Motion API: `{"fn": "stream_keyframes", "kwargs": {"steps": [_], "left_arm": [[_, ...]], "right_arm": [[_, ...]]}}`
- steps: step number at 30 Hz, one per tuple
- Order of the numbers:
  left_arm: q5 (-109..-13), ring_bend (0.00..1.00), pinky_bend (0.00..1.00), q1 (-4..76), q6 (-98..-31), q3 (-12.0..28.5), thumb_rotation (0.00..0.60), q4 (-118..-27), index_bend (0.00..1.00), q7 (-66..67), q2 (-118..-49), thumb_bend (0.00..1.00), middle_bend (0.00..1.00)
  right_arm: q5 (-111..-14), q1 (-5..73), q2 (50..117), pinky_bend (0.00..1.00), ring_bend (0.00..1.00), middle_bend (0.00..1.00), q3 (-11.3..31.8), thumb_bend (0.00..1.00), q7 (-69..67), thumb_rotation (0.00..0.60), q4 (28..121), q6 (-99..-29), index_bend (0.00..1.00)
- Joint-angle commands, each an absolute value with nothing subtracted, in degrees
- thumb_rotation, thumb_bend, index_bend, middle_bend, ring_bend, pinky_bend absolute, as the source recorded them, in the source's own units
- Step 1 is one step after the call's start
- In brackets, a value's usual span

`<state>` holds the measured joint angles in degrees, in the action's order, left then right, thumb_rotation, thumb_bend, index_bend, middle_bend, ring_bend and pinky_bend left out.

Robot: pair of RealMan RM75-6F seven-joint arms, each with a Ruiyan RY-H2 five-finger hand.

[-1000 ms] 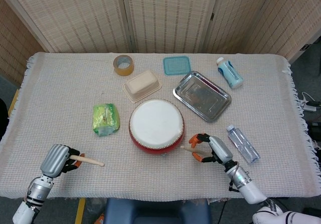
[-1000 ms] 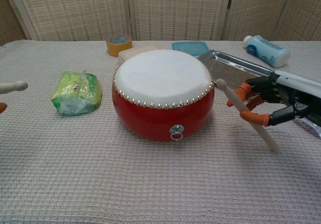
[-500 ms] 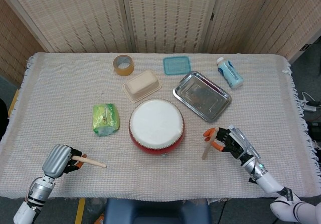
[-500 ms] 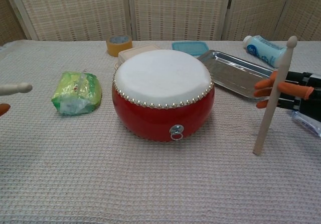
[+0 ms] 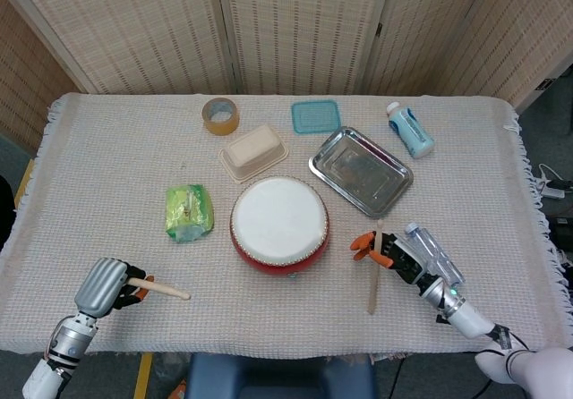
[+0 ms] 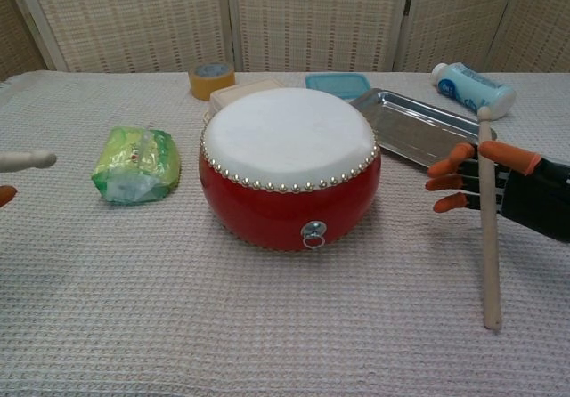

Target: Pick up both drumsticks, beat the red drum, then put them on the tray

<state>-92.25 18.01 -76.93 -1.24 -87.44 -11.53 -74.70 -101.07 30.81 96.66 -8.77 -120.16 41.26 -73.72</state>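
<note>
Both drumsticks in hand, drum not yet struck.
The left hand (image 5: 109, 284) grips a drumstick (image 5: 159, 286); the right hand (image 6: 499, 186) pinches another drumstick (image 6: 488, 228) nearly level, needing to swing onto the red drum (image 6: 289, 166).

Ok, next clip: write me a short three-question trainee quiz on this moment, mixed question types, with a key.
1. True or false: the robot's right hand holds a pale wooden drumstick close to level.
2. Which object lies nearest the round red drum with the white skin on its far side?
A. beige rectangular lidded box
B. roll of brown packing tape
C. white and blue plastic bottle
3. Fill in: the shiny rectangular metal tray holds ____ drumsticks.

Key
1. True.
2. A.
3. No; the other wooden drumstick is in the left hand.
</note>
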Motion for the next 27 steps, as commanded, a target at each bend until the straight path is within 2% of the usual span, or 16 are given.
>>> {"fn": "stream_keyframes", "kwargs": {"steps": [1, 12, 18, 27], "left_arm": [[-92.28, 1.0, 1.0, 17.99, -76.94, -1.26, 0.6, -87.46, 1.0, -11.52, -74.66, 0.49, 1.0], [-92.61, 1.0, 1.0, 17.77, -77.16, -1.47, 0.6, -87.79, 1.0, -11.3, -74.24, 0.49, 1.0], [-92.71, 1.0, 1.0, 17.75, -77.14, -1.51, 0.6, -88.13, 1.0, -11.02, -74.05, 0.49, 1.0], [-93.07, 1.0, 1.0, 17.81, -77.06, -1.61, 0.6, -88.71, 1.0, -10.53, -73.92, 0.49, 1.0]], "right_arm": [[-101.09, 30.94, 97.13, 0.39, 0.31, 0.39, -9.17, 0.22, -120.65, 0.438, 40.58, -74.37, 0.48], [-103.94, 30.1, 96.55, 0.43, 0.34, 0.4, -12.37, 0.22, -117.99, 0.439, 40.8, -80.05, 0.51], [-104.81, 28.93, 95.86, 0.47, 0.37, 0.44, -13.69, 0.22, -114.07, 0.438, 42.26, -82.78, 0.56], [-106.42, 28.62, 95.43, 0.5, 0.4, 0.47, -16.11, 0.21, -107.88, 0.44, 44.63, -82.94, 0.6]]}}
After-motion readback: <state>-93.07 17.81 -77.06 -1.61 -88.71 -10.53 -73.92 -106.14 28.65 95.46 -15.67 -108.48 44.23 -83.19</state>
